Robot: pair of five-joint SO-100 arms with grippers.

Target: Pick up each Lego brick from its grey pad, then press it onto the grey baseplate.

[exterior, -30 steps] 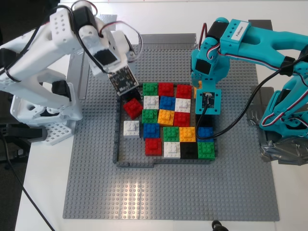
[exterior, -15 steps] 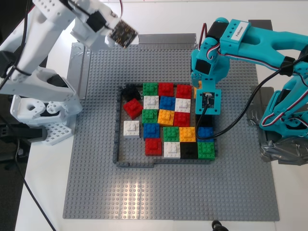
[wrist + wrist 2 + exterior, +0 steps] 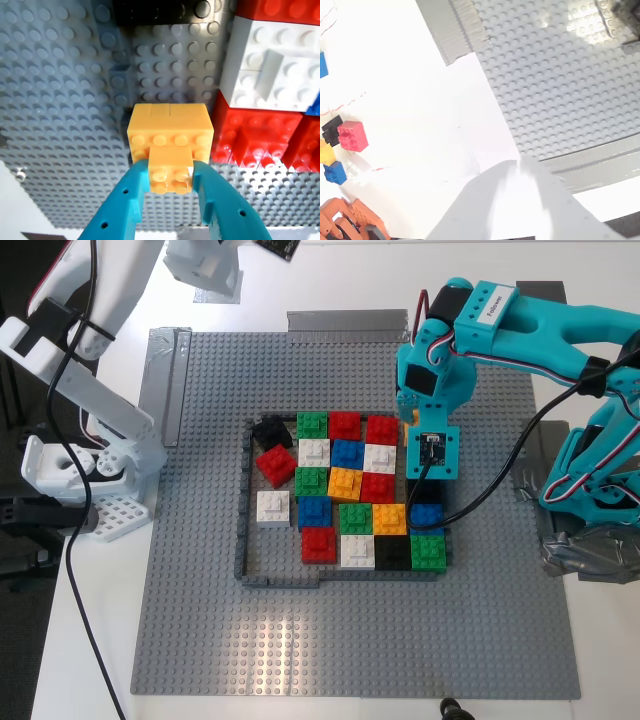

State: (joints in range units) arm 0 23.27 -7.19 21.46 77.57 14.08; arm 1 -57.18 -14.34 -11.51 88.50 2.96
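Orange brick at the frame's edge
My first tool pinches the orange brick over bare grey baseplate beside a red brick; my second tool is closed and empty

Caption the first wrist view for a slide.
My first gripper, teal, clamps a small orange Lego brick above the studded grey baseplate, beside red and white bricks.

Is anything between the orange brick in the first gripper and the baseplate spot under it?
Nothing visible: my first gripper holds the orange brick over bare baseplate studs, beside the red brick.
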